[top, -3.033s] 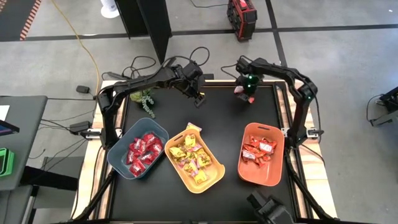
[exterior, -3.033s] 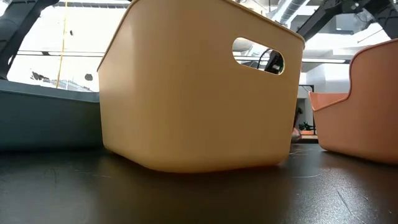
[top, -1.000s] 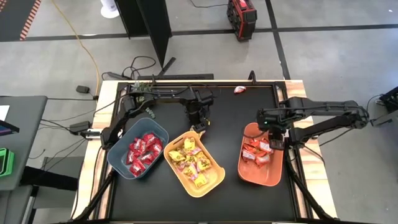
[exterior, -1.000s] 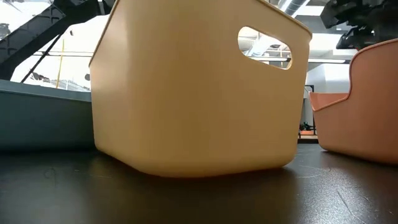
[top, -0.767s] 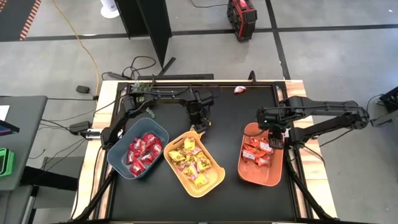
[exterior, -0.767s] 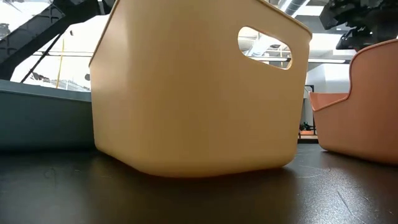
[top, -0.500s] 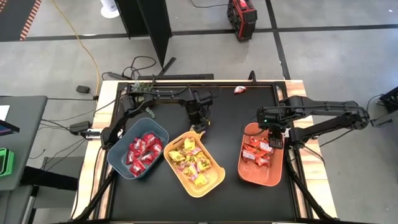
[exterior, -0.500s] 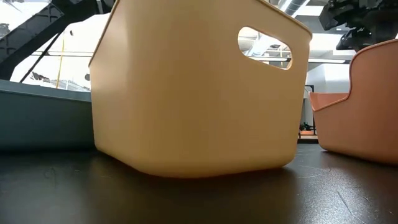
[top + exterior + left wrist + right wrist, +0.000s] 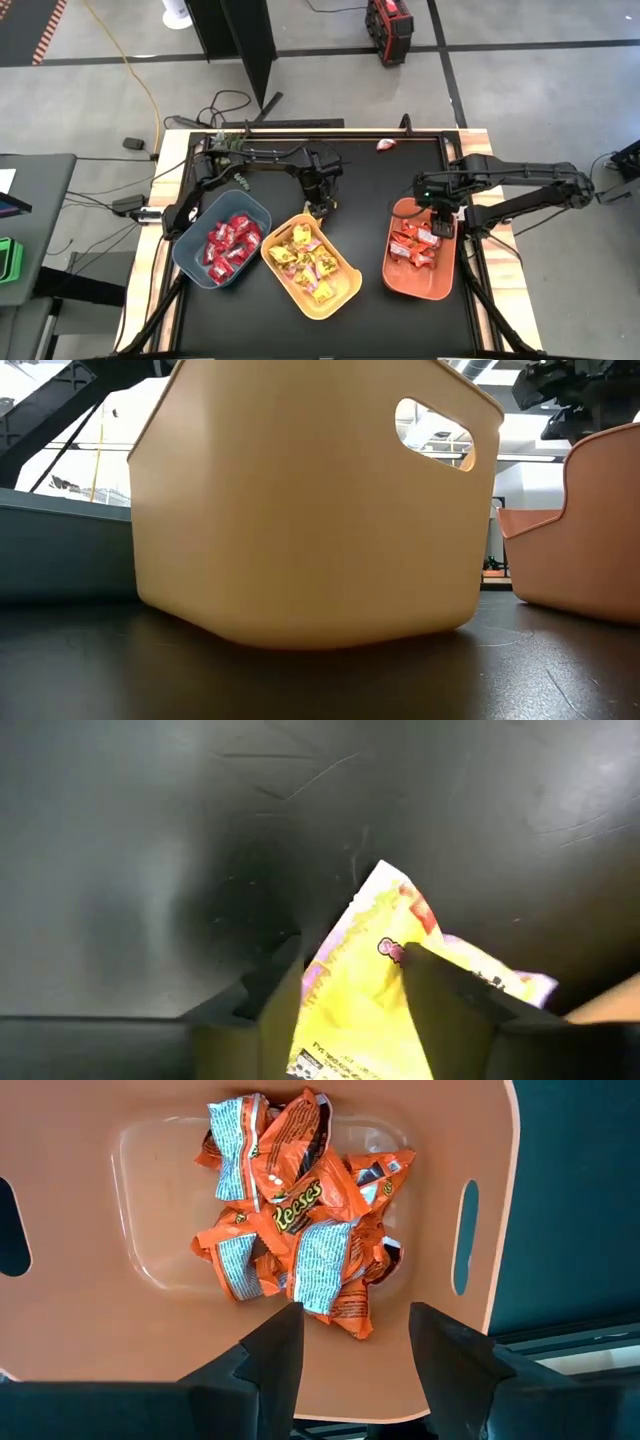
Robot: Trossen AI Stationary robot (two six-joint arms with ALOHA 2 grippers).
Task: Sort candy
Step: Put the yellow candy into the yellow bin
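Note:
My left gripper (image 9: 319, 203) points down at the table just beyond the far end of the yellow bin (image 9: 310, 262), closing on a yellow candy with pink marks (image 9: 362, 982). That bin holds several yellow candies. The blue-grey bin (image 9: 222, 238) holds deep red candies. My right gripper (image 9: 355, 1342) hangs open above the orange bin (image 9: 420, 250), over its pile of orange-and-white candies (image 9: 300, 1210), with nothing between its fingers. One reddish candy (image 9: 385, 144) lies alone at the table's far edge. My left gripper has the yellow candy between its two fingers, which sit on the wrapper's two opposite sides (image 9: 325, 970). The fingers come from above, pointing steeply down. The candy lies on the black table, and its purple-tinged end (image 9: 525, 985) sticks out past one finger.
The three bins stand side by side along the table's near half. In the low view the yellow bin (image 9: 300, 510) fills the middle, with the orange bin (image 9: 590, 530) to its right. A green sprig (image 9: 240, 178) lies at the far left. Bare black table (image 9: 380, 180) lies between the arms.
My left gripper has gone down to the table beside the yellow bin's far end. The yellow bin has slid a little toward the table's near left and turned slightly.

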